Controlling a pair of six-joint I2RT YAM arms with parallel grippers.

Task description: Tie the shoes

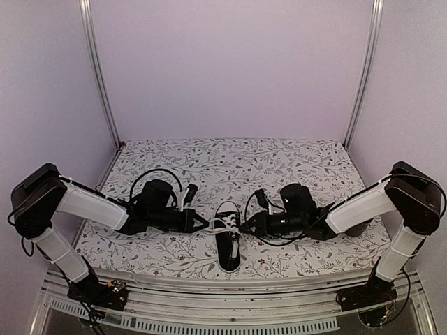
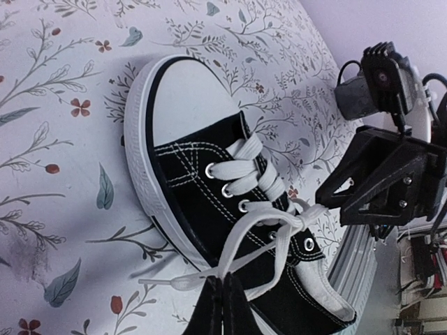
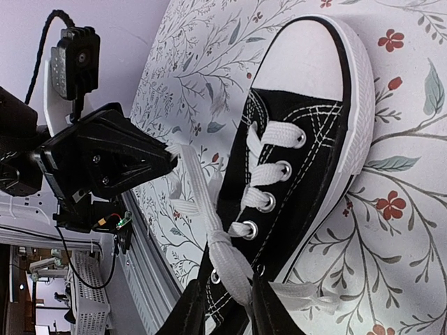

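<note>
Sneaker (image 1: 229, 246), one; left gripper (image 1: 203, 223), right gripper (image 1: 246, 225)

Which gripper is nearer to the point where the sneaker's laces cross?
Right. The right gripper is over the sneaker, its tip almost at the lace crossing. The left gripper is off to the sneaker's side, jaws shut on a lace stretched from that crossing.

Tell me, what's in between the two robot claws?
The black sneaker, in the top view: left gripper pinches its white laces from one side and right gripper is closing on them from the other.
</note>
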